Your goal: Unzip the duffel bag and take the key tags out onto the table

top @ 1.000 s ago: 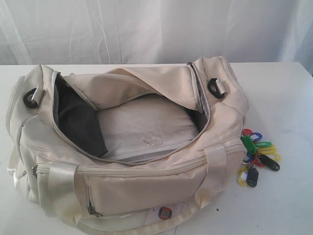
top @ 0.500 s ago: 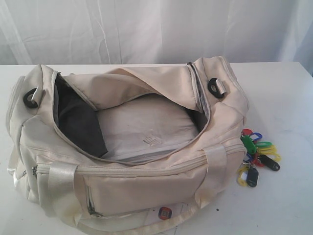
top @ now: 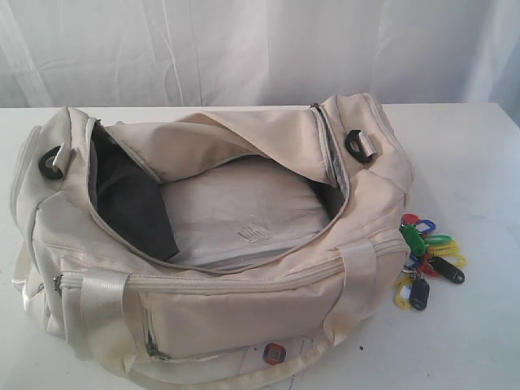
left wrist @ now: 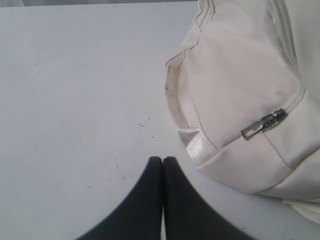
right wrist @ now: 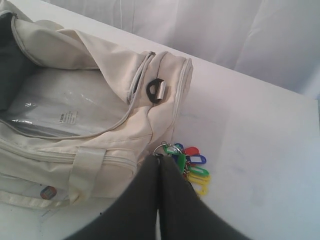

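1. Look at your left gripper (left wrist: 162, 160) first: its two dark fingers are pressed flat together, hanging over bare table (left wrist: 75, 90).
2. Just beside those fingers is one end of the duffel bag (left wrist: 240, 85). A metal zipper pull (left wrist: 262, 123) lies on its side-pocket seam.
3. Now your right gripper (right wrist: 159, 160): its fingers are together as well. The tips line up with the metal-ring end of the key tags (right wrist: 190, 165), but you can't tell from this angle whether they touch.
4. In the exterior view, the key tags (top: 426, 258) are out of the bag. They lie on the table just beside its right end, a bunch of green, yellow, blue, red and black.
5. The duffel bag (top: 244, 305) sits mid-table with its main zipper wide open. You can see the dark lining (top: 130, 203) on the left and a pale flat panel (top: 244, 211) on the floor of the bag.
6. There's a black strap ring (top: 357, 145) at the right end of the bag and another at the left end.
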